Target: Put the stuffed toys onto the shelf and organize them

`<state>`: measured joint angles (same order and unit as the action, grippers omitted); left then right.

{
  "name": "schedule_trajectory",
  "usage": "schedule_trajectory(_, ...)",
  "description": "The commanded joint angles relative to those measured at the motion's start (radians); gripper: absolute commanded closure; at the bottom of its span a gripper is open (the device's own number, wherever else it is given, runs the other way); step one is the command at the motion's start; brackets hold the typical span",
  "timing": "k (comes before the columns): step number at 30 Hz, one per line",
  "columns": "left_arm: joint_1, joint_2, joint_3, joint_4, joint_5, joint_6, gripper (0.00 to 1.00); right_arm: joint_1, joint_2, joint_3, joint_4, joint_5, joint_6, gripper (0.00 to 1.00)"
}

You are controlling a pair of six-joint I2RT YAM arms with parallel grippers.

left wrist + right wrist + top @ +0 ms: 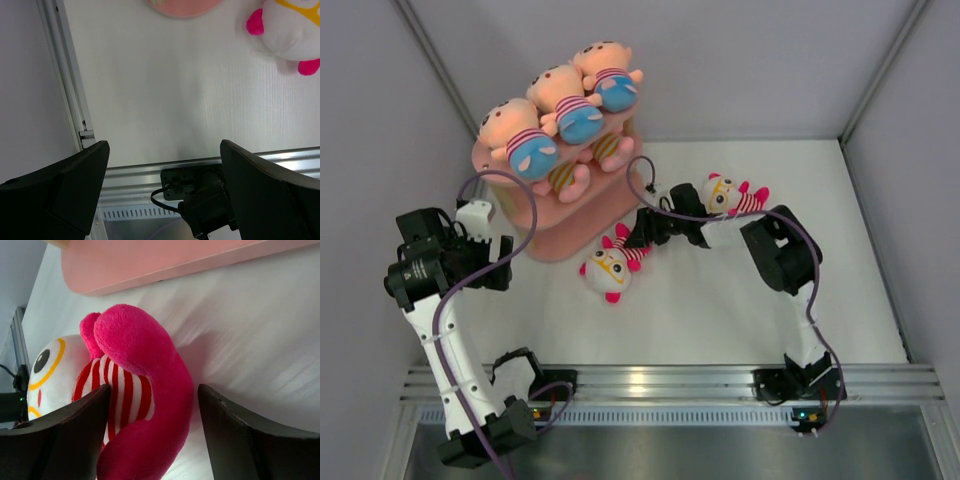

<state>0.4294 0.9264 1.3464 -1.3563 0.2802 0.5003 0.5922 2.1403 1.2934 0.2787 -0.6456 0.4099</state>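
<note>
The pink shelf (pixel 592 226) stands at the back left. Three peach stuffed toys lie in a row on its top board (pixel 520 140), (pixel 567 105), (pixel 605 72). Two pink toys with yellow stripes (pixel 570 178) lie on the tier below. One white-faced toy (pixel 610 267) lies on the table by the shelf's base. My right gripper (pixel 642 232) is open, its jaws either side of this toy's red-striped pink body (pixel 145 405); the left finger touches it. A second white-faced toy (pixel 725 195) lies behind the right arm. My left gripper (pixel 498 258) is open and empty (pixel 165 150).
The shelf's bottom board (pixel 165 265) lies just beyond the toy in the right wrist view. The left wrist view shows the white-faced toy (pixel 290 25) at the upper right and the metal rail (pixel 150 172) at the table's near edge. Grey walls enclose the table.
</note>
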Motion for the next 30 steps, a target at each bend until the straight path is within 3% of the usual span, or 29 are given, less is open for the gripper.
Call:
schedule_trajectory(1,0.000,-0.005,0.037,-0.060,0.020,0.003,0.01,0.032,-0.072,-0.066,0.103,-0.042,0.033,0.30)
schedule_trajectory(6,0.000,-0.003,0.040,-0.060,0.013,0.010,0.01,0.054,-0.132,-0.195,0.195,-0.046,0.121,0.33)
schedule_trajectory(9,0.000,-0.003,0.043,-0.060,0.017,0.009,0.01,0.089,-0.154,-0.267,0.263,0.012,0.170,0.49)
schedule_trajectory(12,0.000,-0.001,0.046,-0.060,0.019,0.010,0.01,0.136,-0.149,-0.302,0.289,0.047,0.197,0.82)
schedule_trajectory(13,0.002,-0.003,0.048,-0.060,0.017,0.014,0.01,0.146,-0.151,-0.310,0.303,0.049,0.239,1.00)
schedule_trajectory(17,0.002,-0.003,0.046,-0.060,0.017,0.018,0.02,0.129,-0.213,-0.387,0.408,0.099,0.417,1.00)
schedule_trajectory(20,0.002,-0.003,0.045,-0.058,0.033,0.018,0.01,0.087,-0.310,-0.446,0.439,0.242,0.584,1.00)
schedule_trajectory(24,0.000,0.002,0.048,-0.060,0.047,0.023,0.01,0.067,-0.425,-0.490,0.505,0.556,0.766,1.00)
schedule_trajectory(27,0.002,0.003,0.048,-0.058,0.045,0.026,0.01,0.073,-0.425,-0.479,0.545,0.793,0.878,1.00)
schedule_trajectory(30,0.000,0.005,0.049,-0.056,0.054,0.026,0.01,0.110,-0.392,-0.395,0.368,1.091,1.086,1.00)
